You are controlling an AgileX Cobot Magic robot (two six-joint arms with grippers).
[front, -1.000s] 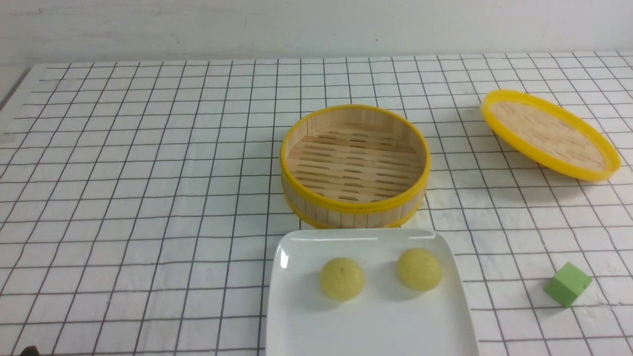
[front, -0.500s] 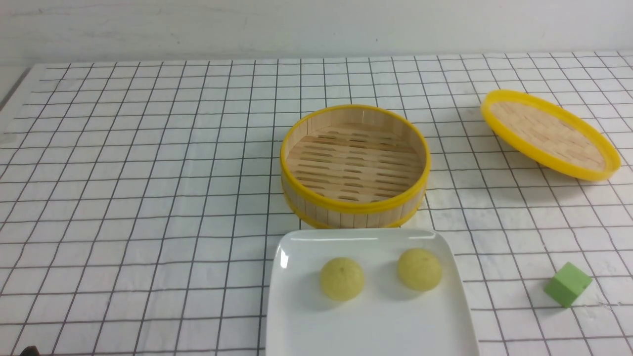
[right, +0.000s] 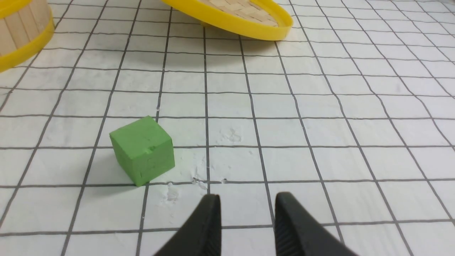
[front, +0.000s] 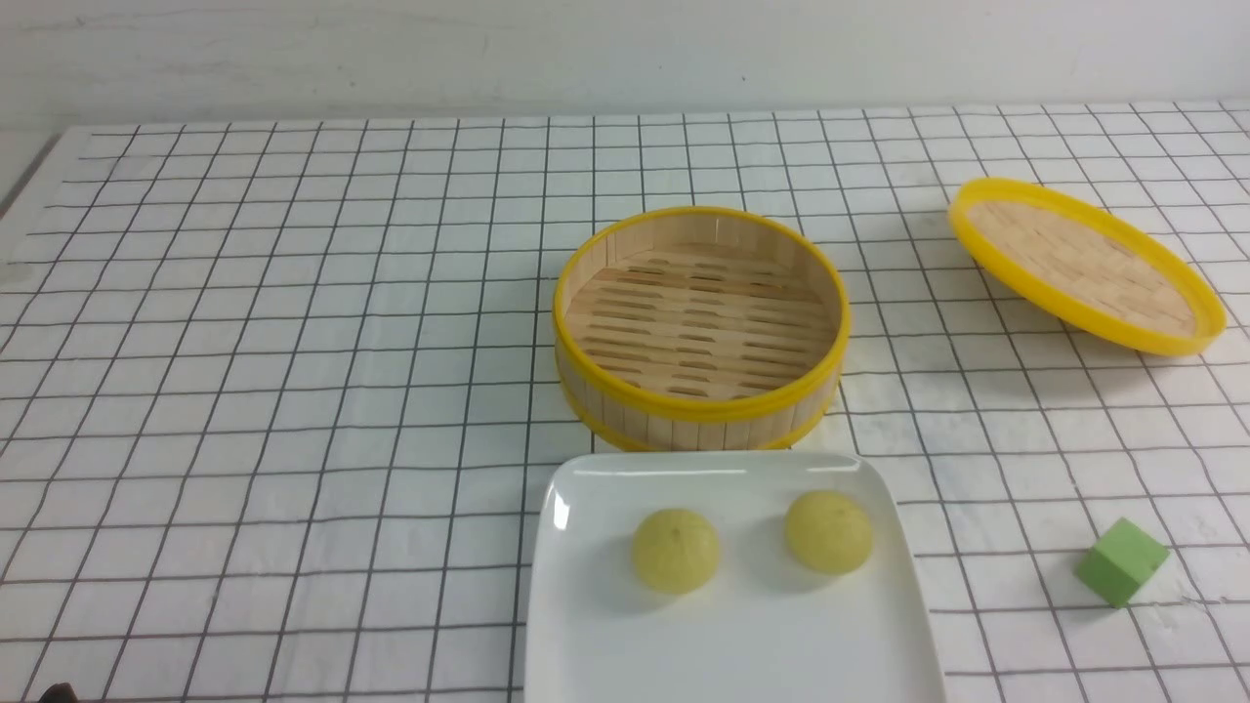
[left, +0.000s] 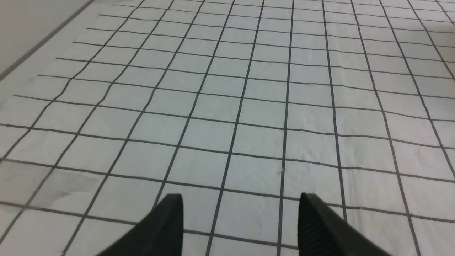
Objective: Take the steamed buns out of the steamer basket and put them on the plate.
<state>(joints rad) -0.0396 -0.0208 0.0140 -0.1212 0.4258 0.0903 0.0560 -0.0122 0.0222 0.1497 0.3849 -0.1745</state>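
From the front, both buns sit side by side on the plate, pale yellow-green domes with dimpled tops, and the basket just behind is empty, so the task looks done. The left gripper hangs spread wide over bare cloth, nothing between its jaws. The right gripper is partly parted and empty, the cube just ahead, the lid and basket rim well beyond.

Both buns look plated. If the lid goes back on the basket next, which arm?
Probably right. The right gripper, empty and partly open, sees the lid and green cube. The left gripper, wide open, sees only bare cloth. Lid lies right of the basket.
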